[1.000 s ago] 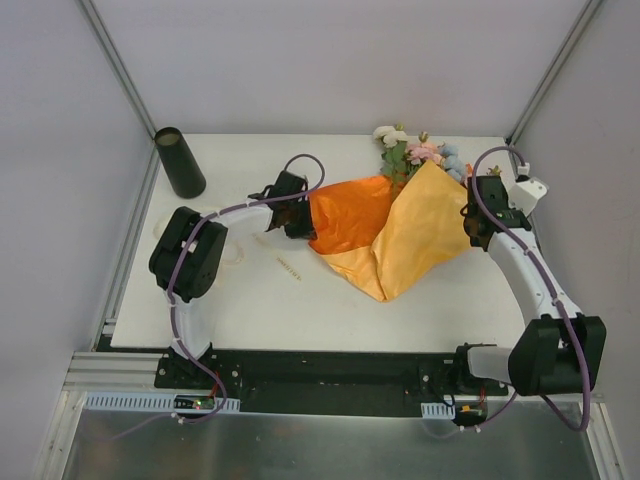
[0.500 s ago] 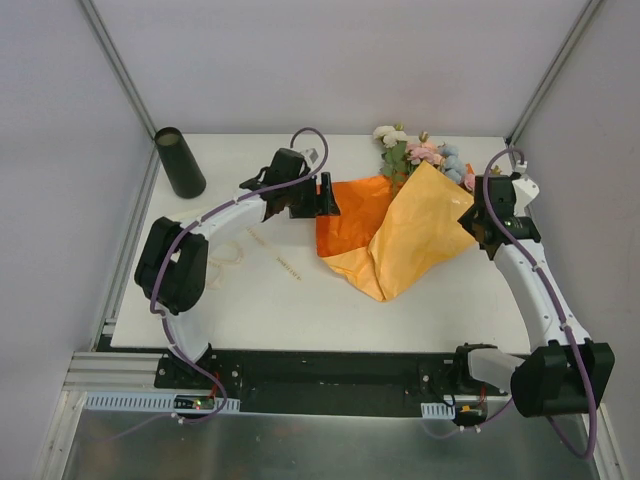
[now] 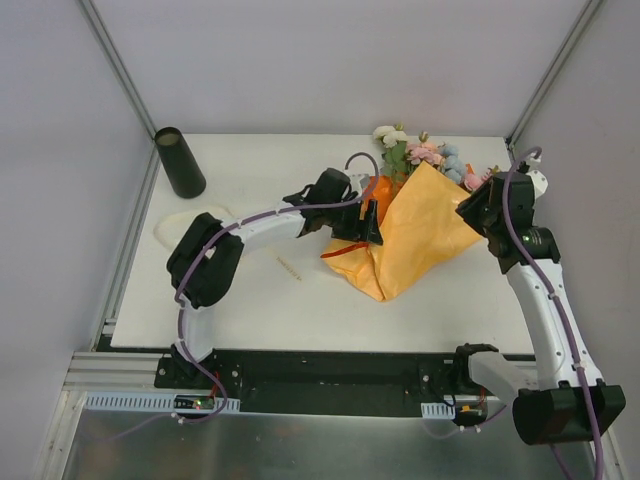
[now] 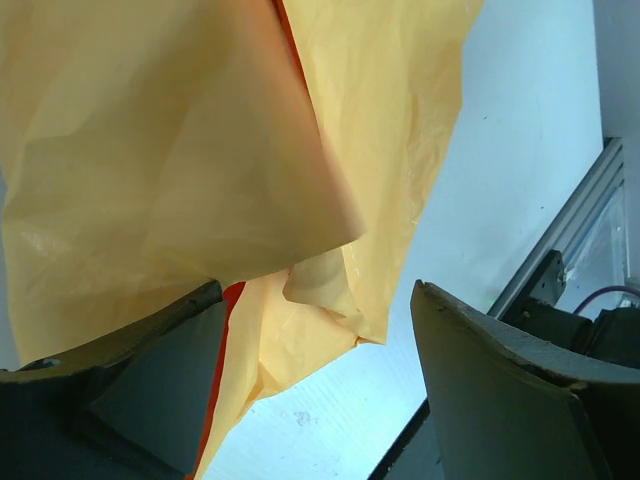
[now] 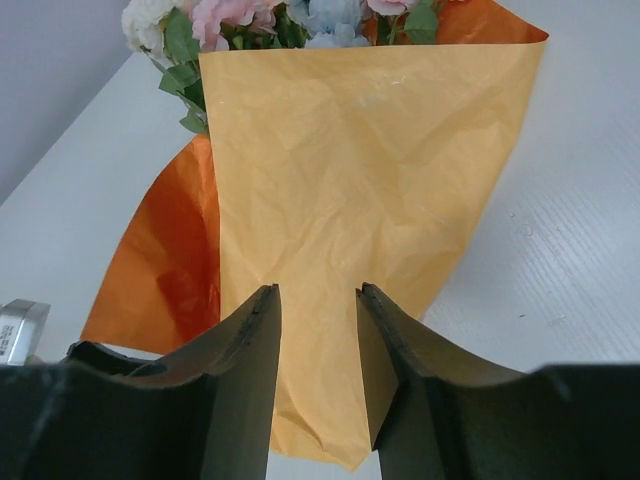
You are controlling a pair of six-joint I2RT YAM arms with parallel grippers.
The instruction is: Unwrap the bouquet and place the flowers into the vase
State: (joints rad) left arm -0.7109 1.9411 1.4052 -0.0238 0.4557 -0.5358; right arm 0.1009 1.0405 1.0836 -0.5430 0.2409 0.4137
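At the far left corner of the white tabletop [image 3: 300, 300] stands the tall, narrow, matt dark cylinder vase [image 3: 180, 162], upright and well apart from everything else. The left arm [image 3: 265, 218] reaches across towards the middle, and the left jaws stand wide open at the near-left edge of the bouquet's crinkled orange paper wrap [image 3: 415, 235]. A loose fold hangs between them, but nothing is clamped.

The bouquet lies on its side right of centre. The paper is still folded over the stems, and the cream, pink and pale blue artificial flowers [image 3: 420, 152] poke out at the tabletop's far edge. At the bouquet's right edge the right arm [image 3: 535, 285] hangs well above the wrap. The right jaws are parted by a narrow gap and hold nothing; the paper shows beyond them.

The likely trouble is that jaws closing on one thin flap may drag the whole bundle instead of opening it. Any push away from the arms could press the blooms against the back wall. Later, the long carry to so slim a vase invites a knock that would topple it.
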